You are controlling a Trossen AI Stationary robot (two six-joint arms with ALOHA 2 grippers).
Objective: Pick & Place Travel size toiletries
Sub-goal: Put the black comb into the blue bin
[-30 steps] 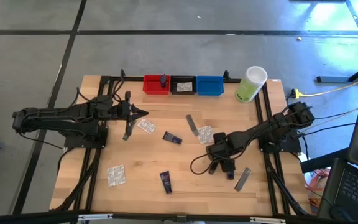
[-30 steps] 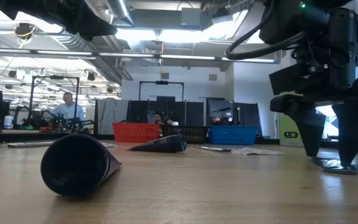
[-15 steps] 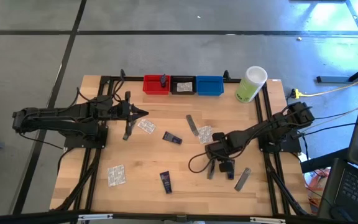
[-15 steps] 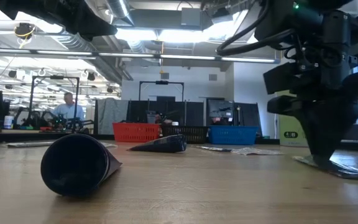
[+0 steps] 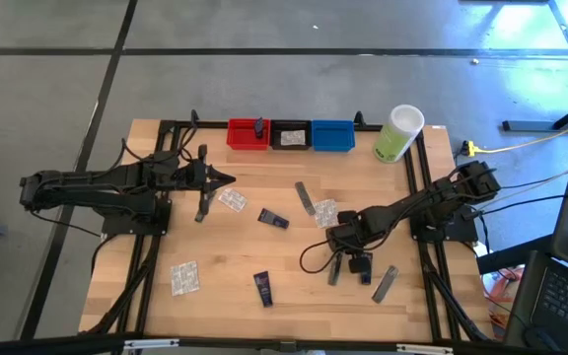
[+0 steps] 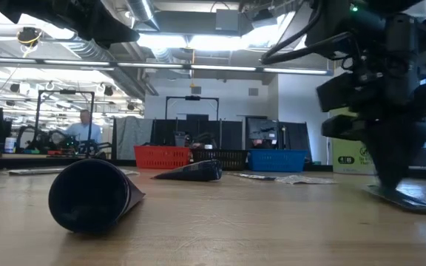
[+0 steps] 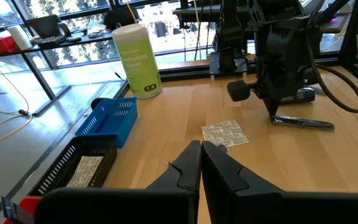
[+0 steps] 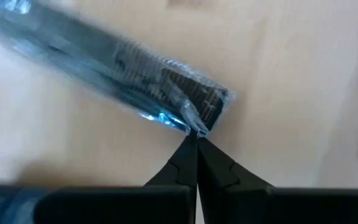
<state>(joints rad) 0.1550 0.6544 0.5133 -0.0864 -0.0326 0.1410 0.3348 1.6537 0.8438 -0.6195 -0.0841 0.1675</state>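
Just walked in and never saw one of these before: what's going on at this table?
Two robot arms are sorting small toiletries on a wooden table. The right gripper is down on the table, pinched shut on the edge of a slim grey sachet. The left gripper is shut and empty, waiting near the table's left side. Other tubes and packets lie scattered about, and red, black and blue bins sit along the far edge.

My pale wooden table (image 5: 225, 247), red plastic bin (image 5: 248, 135), black bin (image 5: 290, 136), blue bin (image 5: 332, 136), pale-green cylindrical container (image 5: 397, 134), dark navy mini tubes (image 5: 262, 288), slim grey sachets (image 5: 384, 283), clear crinkly packets (image 5: 184, 278).
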